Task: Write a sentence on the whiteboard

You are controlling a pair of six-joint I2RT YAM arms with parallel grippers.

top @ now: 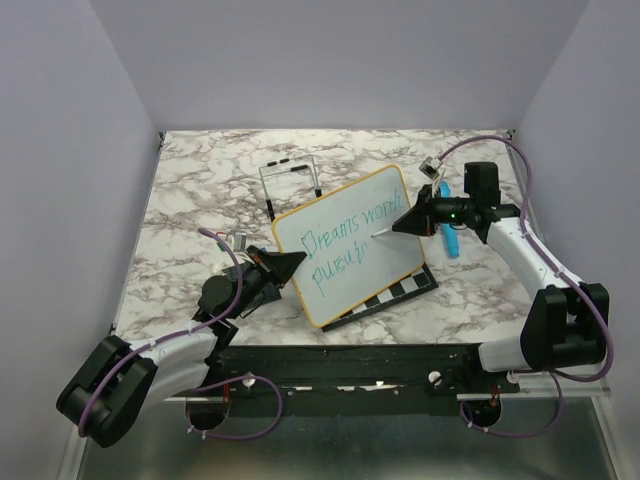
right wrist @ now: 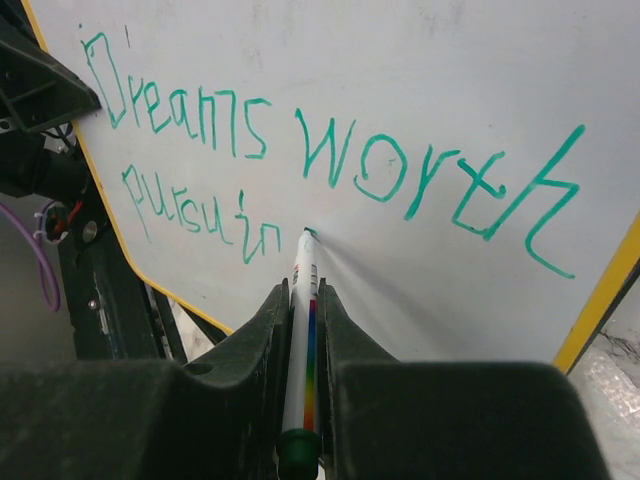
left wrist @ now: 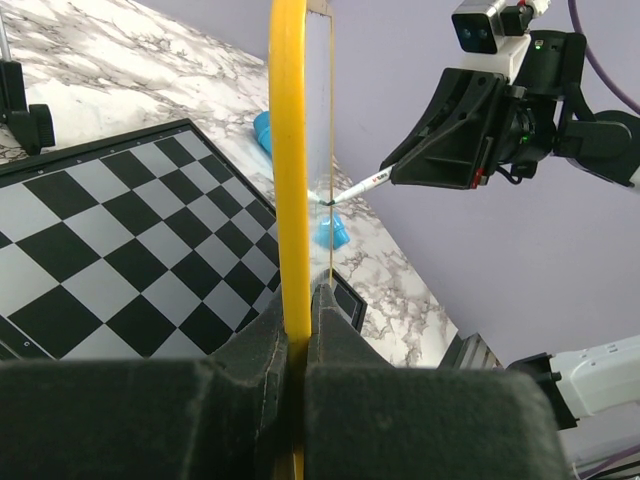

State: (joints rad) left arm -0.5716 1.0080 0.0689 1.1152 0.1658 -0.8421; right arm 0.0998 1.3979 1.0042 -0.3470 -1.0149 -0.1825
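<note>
There was one whiteboard, standing tilted on its edge over one black-and-white chessboard on the marbled worktop, near the middle. Two grippers were in view. The left gripper was closed narrow on the board's lower left edge. The right gripper was clamped on one marker.

The sentence ran to two teal lines: "Dreams worth" above, "pursuin" below.

The overhead view alone showed the whole layout, including one black wire stand behind the board and one blue object lying just beside the right gripper.

The left wrist view alone showed the board edge-on, its yellow frame pinched between the two fingers, with the chessboard squares spread out to the left. Blue patches showed on either side of that frame there, probably the same single blue object, though the frame hid the join.

The right wrist view made the lettering clearest and showed the marker's tip touching the white surface just after the final "n".
</note>
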